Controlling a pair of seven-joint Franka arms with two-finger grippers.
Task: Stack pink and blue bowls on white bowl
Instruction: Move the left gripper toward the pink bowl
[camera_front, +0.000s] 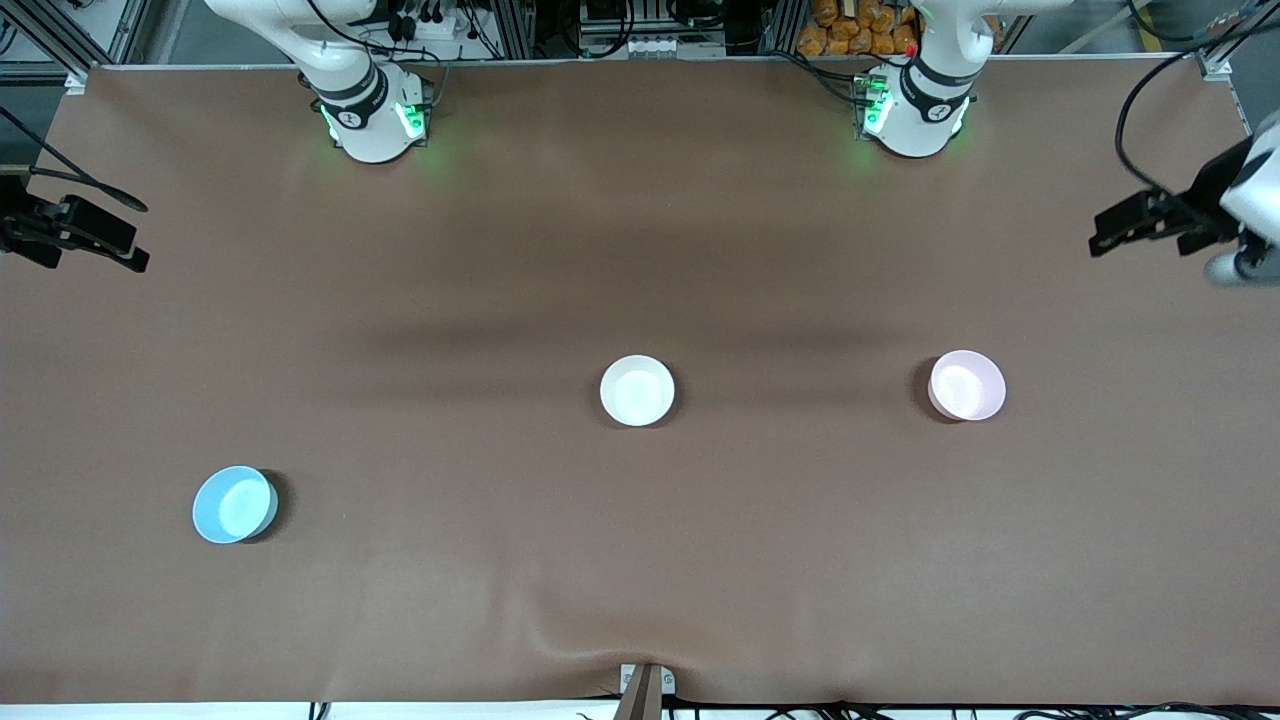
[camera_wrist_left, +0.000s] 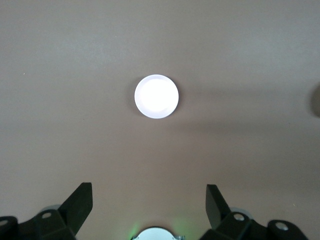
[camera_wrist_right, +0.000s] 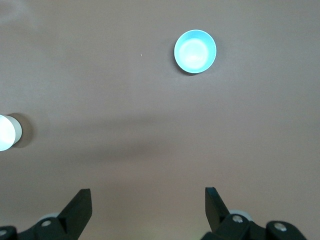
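Observation:
The white bowl (camera_front: 637, 390) stands upright in the middle of the table. The pink bowl (camera_front: 966, 385) sits beside it toward the left arm's end, and in the left wrist view the pink bowl (camera_wrist_left: 156, 96) looks washed out, almost white. The blue bowl (camera_front: 234, 504) lies toward the right arm's end, nearer the front camera; the right wrist view shows the blue bowl (camera_wrist_right: 195, 51) and part of the white bowl (camera_wrist_right: 6, 132). My left gripper (camera_front: 1125, 225) (camera_wrist_left: 149, 186) hangs open and empty high over the left arm's end. My right gripper (camera_front: 100, 235) (camera_wrist_right: 148, 190) hangs open and empty over the right arm's end.
Brown paper covers the table (camera_front: 640, 560), with a ripple at its front edge near a small bracket (camera_front: 645, 685). The two arm bases (camera_front: 375, 115) (camera_front: 915, 110) stand along the back edge, with cables and a frame past them.

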